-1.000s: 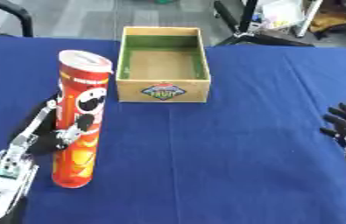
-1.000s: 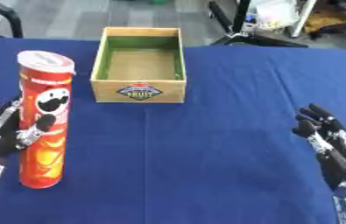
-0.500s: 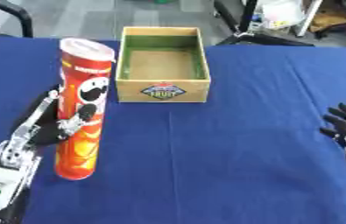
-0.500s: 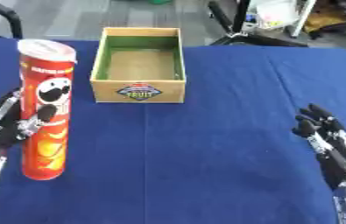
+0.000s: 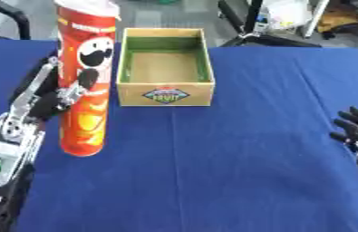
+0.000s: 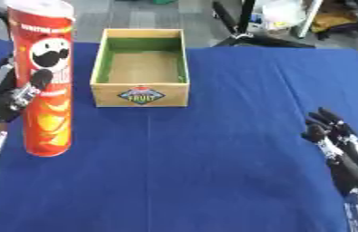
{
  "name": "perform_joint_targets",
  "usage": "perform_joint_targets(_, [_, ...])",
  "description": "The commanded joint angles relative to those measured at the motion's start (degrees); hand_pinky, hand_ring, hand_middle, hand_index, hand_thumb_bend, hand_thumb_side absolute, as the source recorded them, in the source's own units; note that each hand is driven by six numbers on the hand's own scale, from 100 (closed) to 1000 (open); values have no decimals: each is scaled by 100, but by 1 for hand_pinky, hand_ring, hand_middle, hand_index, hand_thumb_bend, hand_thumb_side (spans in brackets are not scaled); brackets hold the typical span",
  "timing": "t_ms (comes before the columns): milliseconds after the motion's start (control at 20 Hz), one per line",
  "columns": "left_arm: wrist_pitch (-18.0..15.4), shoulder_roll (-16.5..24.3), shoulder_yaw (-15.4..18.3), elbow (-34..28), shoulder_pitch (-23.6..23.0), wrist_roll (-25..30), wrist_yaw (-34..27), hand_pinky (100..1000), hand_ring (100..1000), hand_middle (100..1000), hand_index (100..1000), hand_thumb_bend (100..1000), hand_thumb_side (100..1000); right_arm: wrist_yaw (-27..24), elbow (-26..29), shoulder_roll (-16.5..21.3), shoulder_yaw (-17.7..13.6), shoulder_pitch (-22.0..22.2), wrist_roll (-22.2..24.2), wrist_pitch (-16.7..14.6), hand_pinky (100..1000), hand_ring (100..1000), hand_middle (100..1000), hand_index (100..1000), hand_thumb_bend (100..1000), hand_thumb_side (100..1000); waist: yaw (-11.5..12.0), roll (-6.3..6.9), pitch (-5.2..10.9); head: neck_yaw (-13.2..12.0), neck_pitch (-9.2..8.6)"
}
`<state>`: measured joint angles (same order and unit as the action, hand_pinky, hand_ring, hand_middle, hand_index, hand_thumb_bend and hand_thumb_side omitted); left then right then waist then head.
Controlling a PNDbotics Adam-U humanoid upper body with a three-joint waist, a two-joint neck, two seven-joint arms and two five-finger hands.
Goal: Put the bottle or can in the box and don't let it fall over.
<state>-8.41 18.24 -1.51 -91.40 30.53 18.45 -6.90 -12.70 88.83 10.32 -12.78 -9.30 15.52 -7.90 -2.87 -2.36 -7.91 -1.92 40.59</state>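
Chip can gripped in my left hand, box waiting.

My left hand curls around the tall red chip can, held upright beside the box, left of it, above the blue table. My right hand rests slack-fingered near the right edge.

A blue-covered table fills the view; beyond it lie grey floor and black chair legs.
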Motion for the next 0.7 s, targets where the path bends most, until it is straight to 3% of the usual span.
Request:
perform_joint_targets(50, [26, 44, 88, 152, 450, -246, -135, 118, 359, 352, 659, 100, 576, -43, 26, 68, 11, -66, 32, -9, 805, 896, 847, 907, 548, 431, -38, -12, 67, 2, -97])
perform_joint_targets(300, [22, 45, 94, 839, 1278, -787, -118, 119, 355, 347, 655, 100, 592, -55, 7, 58, 38, -95, 63, -15, 805, 896, 848, 907, 549, 430, -138, -37, 39, -24, -142])
perform_joint_targets(700, [-215, 14, -53, 2566, 2421, -1759, 163, 138, 375, 359, 662, 100, 564, -62, -20, 60, 116, -159, 145, -16, 806, 897, 848, 907, 550, 430, -357, -34, -6, -99, -198])
